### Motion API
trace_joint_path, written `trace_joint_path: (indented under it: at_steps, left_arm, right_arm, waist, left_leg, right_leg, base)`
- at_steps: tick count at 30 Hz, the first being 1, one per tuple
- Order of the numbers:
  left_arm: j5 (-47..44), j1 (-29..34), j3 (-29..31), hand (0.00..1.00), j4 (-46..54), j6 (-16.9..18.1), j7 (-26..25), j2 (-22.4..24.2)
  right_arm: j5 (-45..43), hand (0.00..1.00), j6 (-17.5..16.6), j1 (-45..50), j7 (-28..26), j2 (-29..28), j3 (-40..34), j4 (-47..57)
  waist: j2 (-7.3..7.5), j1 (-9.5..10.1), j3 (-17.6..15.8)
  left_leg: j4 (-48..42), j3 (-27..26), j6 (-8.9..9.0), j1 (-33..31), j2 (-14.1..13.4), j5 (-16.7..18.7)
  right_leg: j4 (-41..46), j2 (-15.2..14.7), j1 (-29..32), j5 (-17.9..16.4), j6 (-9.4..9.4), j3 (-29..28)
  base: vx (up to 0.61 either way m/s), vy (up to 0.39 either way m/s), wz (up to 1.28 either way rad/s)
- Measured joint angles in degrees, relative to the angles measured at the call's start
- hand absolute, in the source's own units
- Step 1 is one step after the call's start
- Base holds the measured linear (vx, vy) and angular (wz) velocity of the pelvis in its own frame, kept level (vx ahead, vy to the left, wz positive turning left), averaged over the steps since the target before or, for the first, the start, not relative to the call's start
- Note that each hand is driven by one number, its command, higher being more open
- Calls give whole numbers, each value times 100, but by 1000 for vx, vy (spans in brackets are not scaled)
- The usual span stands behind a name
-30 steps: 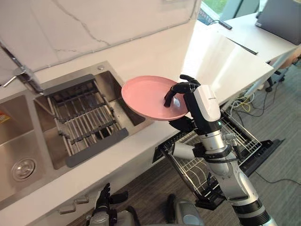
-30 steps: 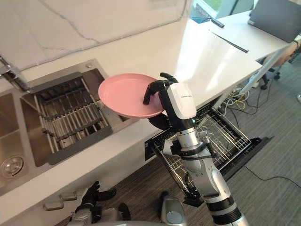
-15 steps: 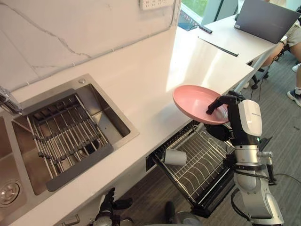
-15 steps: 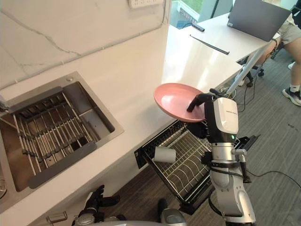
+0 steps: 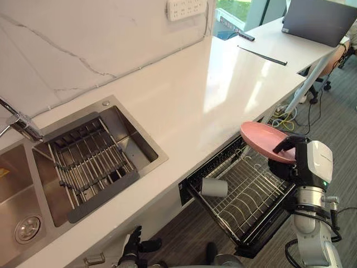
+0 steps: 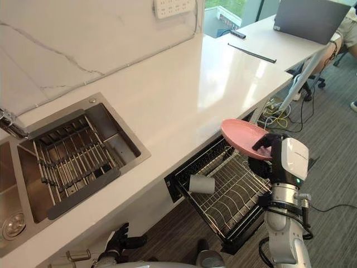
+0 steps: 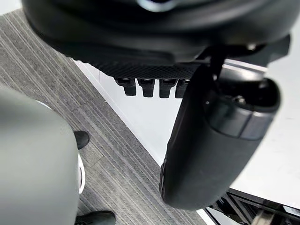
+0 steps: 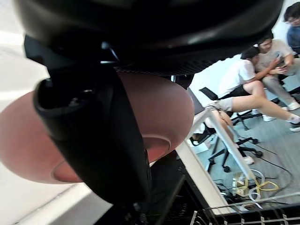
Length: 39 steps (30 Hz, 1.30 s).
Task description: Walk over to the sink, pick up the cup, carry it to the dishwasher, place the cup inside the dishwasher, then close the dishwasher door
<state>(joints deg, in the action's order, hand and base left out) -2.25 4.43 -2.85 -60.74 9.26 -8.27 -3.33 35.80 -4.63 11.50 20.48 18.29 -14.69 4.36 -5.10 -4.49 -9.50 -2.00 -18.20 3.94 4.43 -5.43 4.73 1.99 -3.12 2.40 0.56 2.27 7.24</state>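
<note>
While right hand (image 5: pixel 298 161) fingers (image 5: pixel 283 147) pinch pink plate (image 5: pixel 259 137) at 4 o'clock rim over rack (image 5: pixel 245 195), we judge it light, stiff, slick.

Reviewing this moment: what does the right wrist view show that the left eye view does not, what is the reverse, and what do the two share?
The right wrist view adds the underside of the pink plate from close up, and a group of people sitting on chairs beyond it. The left eye view adds the sink, the white cup lying on the pulled-out dishwasher rack, a laptop on the far desk, and the left hand hanging low. Both show the right hand gripping the pink plate by its rim.
</note>
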Motion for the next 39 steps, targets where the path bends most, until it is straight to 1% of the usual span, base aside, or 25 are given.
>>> trace_joint_path:
  at_steps: [1, 3, 4, 5, 6, 7, 8, 9, 10, 11, 12, 13, 15, 16, 17, 18, 19, 20, 24, 27, 31, 32, 37, 39]
  left_arm:
    - [-1, 0, 2, 100, 20, 2, 0, 9]
    - [-6, -2, 3, 100, 92, 58, 0, 34]
    - [-6, -2, -3, 100, 134, 66, -1, 34]
    - [-13, -6, -4, 100, 195, 91, -4, 32]
    - [-16, -24, -3, 100, 237, 112, -8, 29]
    - [-36, -57, -4, 100, 259, 125, -11, 28]
    - [-111, -130, -7, 100, 271, 127, -11, 18]
    - [-124, -154, -4, 100, 282, 128, -14, 16]
    - [-178, -236, 3, 100, 310, 159, -22, -3]
    - [-212, -265, 2, 100, 328, 177, -23, -12]
    - [-233, -303, 5, 100, 396, 192, -37, -19]
    - [-235, -365, 5, 100, 435, 224, -54, -29]
    - [-276, -434, 6, 100, 450, 256, -78, -58]
    - [-308, -466, 7, 100, 467, 258, -87, -74]
    - [-355, -510, 7, 100, 486, 262, -112, -99]
    - [-416, -600, 17, 100, 511, 291, -157, -151]
    - [-458, -624, 17, 100, 540, 304, -168, -175]
    - [-496, -687, 18, 100, 587, 316, -192, -202]
    - [-621, -814, 23, 100, 605, 328, -303, -224]
    - [-697, -894, 22, 100, 602, 337, -318, -224]
    - [-798, -1002, 25, 100, 593, 355, -367, -249]
    - [-799, -1016, 24, 100, 594, 360, -371, -249]
    - [-859, -1038, 23, 100, 589, 366, -418, -240]
    - [-862, -1082, 21, 100, 554, 365, -428, -233]
  right_arm:
    - [-66, 0, 7, -27, 5, 0, -8, -69]
    - [-161, 0, 43, -214, 28, -1, -15, -439]
    - [-230, 0, 58, -261, 33, -1, -16, -536]
    - [-307, 0, 99, -365, 56, -14, -17, -726]
    - [-319, 0, 141, -468, 82, -38, -18, -871]
    - [-381, 0, 167, -557, 97, -51, -19, -995]
    - [-509, 0, 190, -704, 99, -55, -16, -1148]
    - [-539, 0, 194, -769, 107, -54, -16, -1227]
    - [-570, 0, 213, -931, 145, -51, -16, -1391]
    - [-620, 0, 213, -1002, 168, -49, -14, -1460]
    - [-756, 0, 225, -1139, 195, -53, -3, -1601]
    - [-781, 0, 246, -1292, 236, -52, 6, -1749]
    - [-966, 0, 278, -1477, 266, -56, 70, -1957]
    - [-995, 0, 298, -1534, 289, -56, 102, -2009]
    - [-1002, 0, 321, -1612, 335, -55, 160, -2074]
    - [-1123, 0, 335, -1739, 342, -58, 229, -2133]
    - [-1176, 0, 338, -1803, 347, -58, 253, -2157]
    - [-1219, 0, 342, -1903, 364, -58, 273, -2175]
    - [-1391, 0, 349, -2418, 447, -54, 413, -2577]
    - [-1439, 0, 357, -2773, 450, -51, 510, -2900]
    - [-1502, 0, 404, -3098, 452, -39, 580, -3199]
    - [-1613, 0, 430, -3245, 457, -9, 620, -3323]
    - [-1620, 0, 449, -3555, 484, 118, 620, -3657]
    - [-1621, 0, 516, -3616, 527, 235, 612, -3825]
  waist:
    - [-31, 0, -31]
    - [-117, -15, -171]
    - [-90, -17, -227]
    - [-120, -15, -310]
    - [-73, -17, -426]
    - [-70, -11, -509]
    - [-104, 0, -632]
    - [-53, 6, -718]
    - [-81, 22, -864]
    - [-89, 25, -916]
    - [-34, 40, -1039]
    - [-52, 53, -1143]
    - [11, 66, -1235]
    - [-13, 69, -1259]
    - [63, 69, -1347]
    - [99, 99, -1431]
    - [126, 112, -1474]
    - [161, 164, -1539]
    - [185, 234, -1565]
    - [214, 317, -1583]
    - [294, 375, -1631]
    - [297, 379, -1632]
    - [297, 406, -1632]
    - [297, 455, -1632]
  left_leg:
    - [-23, -9, -4, -38, 4, -2]
    - [-145, -30, -11, -222, 31, -6]
    - [-197, -25, -21, -282, 47, 0]
    - [-310, -4, -49, -415, 61, 19]
    - [-401, 10, -70, -524, 67, 36]
    - [-508, 22, -84, -639, 70, 60]
    - [-651, 30, -92, -782, 68, 105]
    - [-725, 35, -98, -859, 64, 141]
    - [-930, 48, -121, -1035, 52, 212]
    - [-1026, 55, -126, -1108, 45, 245]
    - [-1237, 62, -138, -1275, 19, 334]
    - [-1434, 76, -147, -1405, -17, 404]
    - [-1714, 113, -156, -1643, -65, 524]
    - [-1811, 129, -155, -1697, -85, 553]
    - [-1945, 153, -152, -1788, -118, 600]
    - [-2208, 195, -160, -1980, -169, 709]
    - [-2307, 206, -163, -2043, -182, 742]
    - [-2489, 226, -173, -2180, -211, 826]
    - [-3036, 348, -222, -2579, -268, 1035]
    - [-3209, 356, -270, -2715, -257, 1096]
    - [-3305, 416, -296, -2853, -240, 1113]
    - [-3334, 444, -306, -2889, -232, 1119]
    - [-3332, 474, -320, -2954, -193, 1115]
    - [-3306, 499, -325, -2969, -183, 1110]
  right_leg:
    - [63, -8, 67, -18, 0, -17]
    - [533, -91, 435, -206, -2, -72]
    - [685, -119, 553, -268, -2, -87]
    - [933, -184, 742, -365, -9, -94]
    - [1105, -205, 882, -425, -13, -95]
    - [1243, -222, 1013, -465, -21, -100]
    - [1394, -253, 1162, -499, -28, -109]
    - [1469, -261, 1244, -518, -30, -108]
    - [1644, -292, 1414, -562, -40, -108]
    - [1720, -300, 1478, -579, -47, -112]
    - [1838, -310, 1615, -608, -54, -125]
    - [1955, -316, 1700, -634, -60, -125]
    - [2132, -327, 1872, -681, -69, -116]
    - [2187, -346, 1905, -697, -72, -107]
    - [2273, -352, 1963, -730, -73, -98]
    - [2455, -371, 2115, -791, -76, -84]
    - [2522, -375, 2165, -814, -74, -85]
    - [2643, -382, 2271, -854, -77, -88]
    - [2969, -421, 2527, -963, -45, -70]
    - [3092, -480, 2640, -989, -19, -76]
    - [3130, -522, 2714, -993, -17, -32]
    - [3133, -539, 2722, -993, -17, -6]
    - [3155, -587, 2771, -997, -10, 27]
    - [3161, -600, 2771, -997, -10, 61]
  base:
    - [-59, 5, -11]
    - [-70, -2, -7]
    - [-84, -14, 1]
    - [-70, -12, 6]
    - [-100, -40, 8]
    - [-103, -46, 7]
    - [-112, -52, 4]
    - [-133, -44, 3]
    - [-115, -34, 2]
    - [-137, -37, 2]
    - [-95, -16, 2]
    - [-92, -13, 2]
    - [-70, -7, 5]
    - [-64, 3, 7]
    - [-55, 0, 9]
    - [-62, 0, 8]
    - [-64, -4, 6]
    - [-63, 12, 5]
    - [-34, 28, 9]
    - [-26, 37, 3]
    - [-44, 6, 10]
    - [-26, 3, 10]
    - [-2, 1, 6]
    - [34, -14, 6]
